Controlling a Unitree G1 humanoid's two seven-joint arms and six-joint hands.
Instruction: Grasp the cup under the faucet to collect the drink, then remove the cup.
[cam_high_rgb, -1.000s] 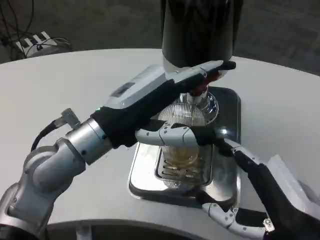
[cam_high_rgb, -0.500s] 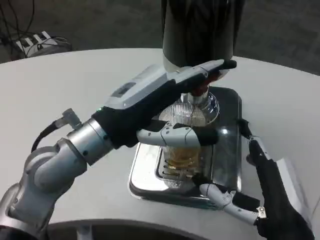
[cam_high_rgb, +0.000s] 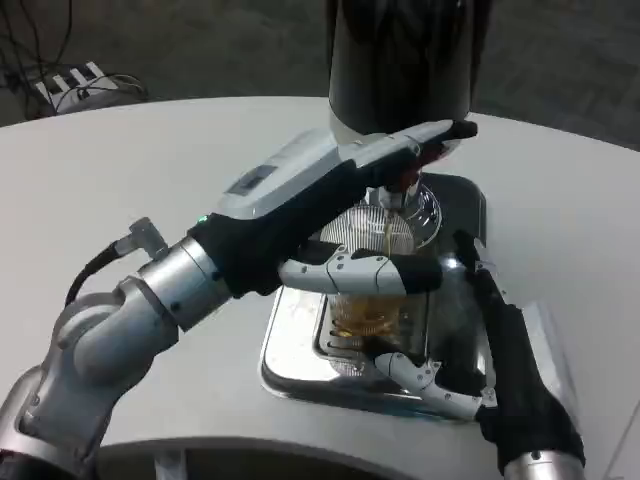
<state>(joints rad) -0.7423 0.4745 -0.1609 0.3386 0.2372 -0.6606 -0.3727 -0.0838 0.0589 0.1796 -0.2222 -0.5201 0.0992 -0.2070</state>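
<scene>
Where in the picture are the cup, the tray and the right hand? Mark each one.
cup (cam_high_rgb: 366, 312), head view, on its glass wall over the amber drink
tray (cam_high_rgb: 285, 355), head view, on its bare left rim
right hand (cam_high_rgb: 480, 345), head view, on its black middle

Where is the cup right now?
In the head view, the cup stands at centre on the metal drip tray, under the faucet, with the left hand above and the right hand beside it.

Left hand (cam_high_rgb: 330, 190) at faucet (cam_high_rgb: 402, 180), right hand (cam_high_rgb: 470, 350) around cup (cam_high_rgb: 368, 312)

no readable text, labels or numbers anywhere
</scene>
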